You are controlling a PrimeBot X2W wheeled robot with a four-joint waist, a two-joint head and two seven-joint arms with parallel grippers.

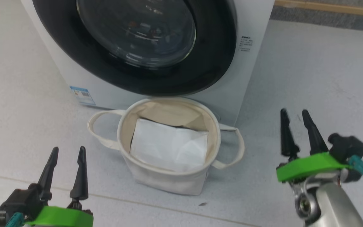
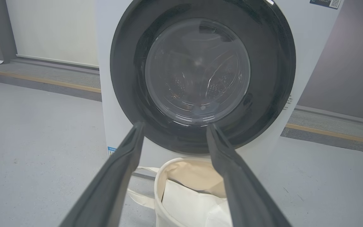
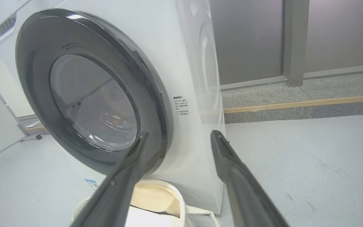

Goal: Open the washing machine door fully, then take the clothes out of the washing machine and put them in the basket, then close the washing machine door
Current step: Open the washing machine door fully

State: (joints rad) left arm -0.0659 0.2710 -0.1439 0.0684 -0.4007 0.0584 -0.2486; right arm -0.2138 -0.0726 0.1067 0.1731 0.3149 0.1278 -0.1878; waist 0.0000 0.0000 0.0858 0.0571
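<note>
White washing machine at 12 o'clock in the head view, top cut off. Glossy black washing machine door shut flush against it, upper rim out of frame, anything behind the domed glass too dim to make out. Cream canvas basket just in front at 6 o'clock, lined by a white sheet. Left gripper at 7 o'clock, right gripper at 4 o'clock, fingers parted, holding nothing.
</note>
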